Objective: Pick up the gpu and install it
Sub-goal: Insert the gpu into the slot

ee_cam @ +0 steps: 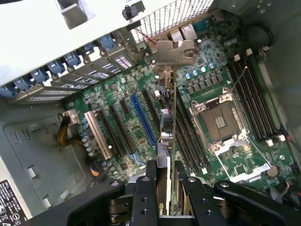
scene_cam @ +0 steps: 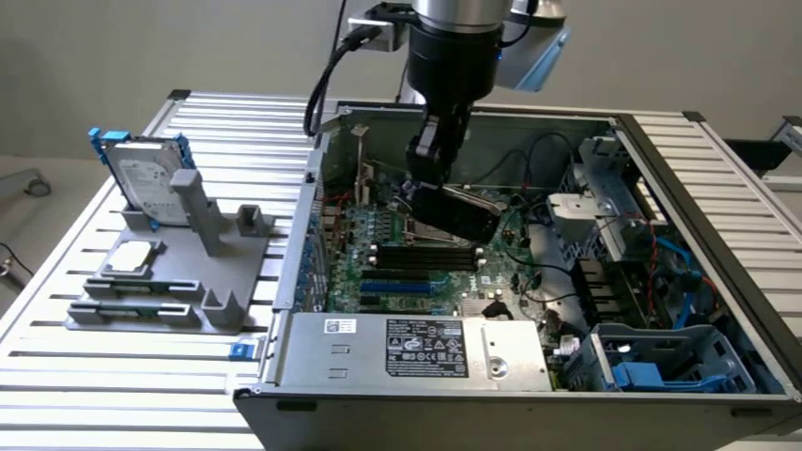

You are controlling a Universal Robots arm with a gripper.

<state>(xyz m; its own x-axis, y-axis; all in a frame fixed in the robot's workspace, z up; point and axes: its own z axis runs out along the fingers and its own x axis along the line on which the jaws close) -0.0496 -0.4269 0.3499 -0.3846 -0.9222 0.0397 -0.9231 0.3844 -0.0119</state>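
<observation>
I have the claw [ee_cam: 164, 175] pinching the gpu [ee_cam: 168, 134] on edge inside the open computer case [scene_cam: 501, 418], over its motherboard [ee_cam: 136, 99]. Near the bench's edge at the exterior view's left, a grey rack [scene_cam: 188, 282] holds a hard drive [scene_cam: 148, 183].

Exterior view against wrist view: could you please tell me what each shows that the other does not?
Exterior view: a silver hard drive in a blue frame upright on a grey stand, and a small square silver chip. Wrist view: a perforated metal grille. Both: the pincer shut on the thin flat gpu card above the green motherboard.
</observation>
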